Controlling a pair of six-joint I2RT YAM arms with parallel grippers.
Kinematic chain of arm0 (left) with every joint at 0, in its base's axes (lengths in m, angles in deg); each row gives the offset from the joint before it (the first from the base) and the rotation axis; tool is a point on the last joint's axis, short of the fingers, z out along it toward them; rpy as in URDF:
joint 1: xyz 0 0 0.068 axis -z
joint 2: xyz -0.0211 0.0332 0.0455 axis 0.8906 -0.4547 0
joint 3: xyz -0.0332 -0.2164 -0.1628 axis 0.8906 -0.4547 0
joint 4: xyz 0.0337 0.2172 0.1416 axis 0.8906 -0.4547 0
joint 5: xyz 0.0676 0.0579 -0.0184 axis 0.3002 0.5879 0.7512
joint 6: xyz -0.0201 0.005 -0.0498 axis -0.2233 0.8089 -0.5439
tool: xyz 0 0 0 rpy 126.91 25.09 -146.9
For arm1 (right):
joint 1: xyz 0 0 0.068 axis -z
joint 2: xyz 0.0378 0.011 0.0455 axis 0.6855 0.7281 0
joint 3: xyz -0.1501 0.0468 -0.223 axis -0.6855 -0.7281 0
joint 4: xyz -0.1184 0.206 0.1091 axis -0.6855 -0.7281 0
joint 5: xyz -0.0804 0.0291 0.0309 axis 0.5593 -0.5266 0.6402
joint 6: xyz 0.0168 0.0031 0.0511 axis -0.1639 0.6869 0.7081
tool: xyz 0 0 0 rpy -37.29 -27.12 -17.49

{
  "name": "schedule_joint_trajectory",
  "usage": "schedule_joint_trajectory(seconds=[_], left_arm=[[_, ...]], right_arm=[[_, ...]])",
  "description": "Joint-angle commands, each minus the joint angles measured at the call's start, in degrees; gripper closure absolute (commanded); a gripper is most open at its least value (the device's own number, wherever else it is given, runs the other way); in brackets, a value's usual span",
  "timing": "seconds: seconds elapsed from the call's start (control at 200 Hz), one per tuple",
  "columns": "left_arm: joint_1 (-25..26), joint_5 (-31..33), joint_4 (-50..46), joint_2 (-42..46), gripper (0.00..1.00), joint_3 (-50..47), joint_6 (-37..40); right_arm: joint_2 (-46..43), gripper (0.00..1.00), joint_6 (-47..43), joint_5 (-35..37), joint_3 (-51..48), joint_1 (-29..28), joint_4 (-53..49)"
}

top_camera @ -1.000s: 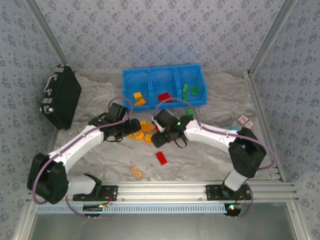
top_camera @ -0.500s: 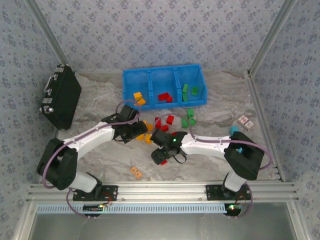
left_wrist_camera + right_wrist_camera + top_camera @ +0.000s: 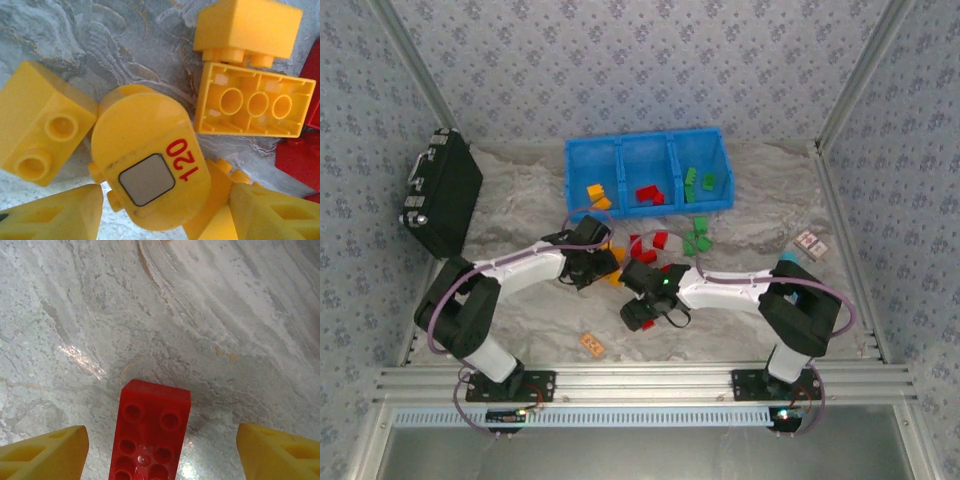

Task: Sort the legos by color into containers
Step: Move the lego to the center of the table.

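Both arms are low over the table. The left gripper [image 3: 162, 215] hangs over the yellow heap with its fingers [image 3: 50, 217] apart and nothing clamped that I can see. A rounded yellow brick [image 3: 150, 160] stamped "120" sits right between them. In the wrist view it runs roughly twelve to six, so the tips flank its long sides. It's crowded, though: a square yellow brick [image 3: 42, 130] sits tight against it at nine o'clock and an upturned hollow one [image 3: 255, 107] lies at two.

Across the way, the right gripper [image 3: 160, 450] is spread wide with nothing in it. A lone red brick [image 3: 152, 432] lies on bare table between its fingers [image 3: 42, 450]. Its long axis also runs twelve to six, with the near end just left of centre. I'd say a straight drop lands the pads on the long flanks, and that alignment is what this grab depends on.

From above, the blue bin [image 3: 646, 138] stands at twelve o'clock from both grippers. There is yellow in its left compartment [image 3: 597, 192] and red in the middle one [image 3: 650, 194]. Each arm looks to be over the colour it is nearer to.
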Motion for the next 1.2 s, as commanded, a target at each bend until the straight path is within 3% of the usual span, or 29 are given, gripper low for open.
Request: schedule_joint_trajectory(seconds=[0.0, 0.22, 0.79, 1.2], left_arm=[[0.1, 2.7, -0.6, -3.0, 0.35, 1.5, 0.2], [0.1, 2.6, -1.3, -5.2, 0.5, 2.3, -0.4], [-0.1, 4.5, -4.5, -0.6, 0.62, -3.8, -2.4], [-0.1, 6.5, -9.7, 6.4, 0.69, -1.1, -0.4]], right_arm=[[0.9, 0.21, 0.5, -0.7, -0.4, -0.1, -0.1], [1.2, 0.21, 0.0, -0.5, 0.1, 0.0, -0.7], [2.0, 0.21, -1.4, -0.3, 0.7, 0.5, -1.4], [1.8, 0.2, -1.7, 0.2, 1.5, 0.3, -2.3]])
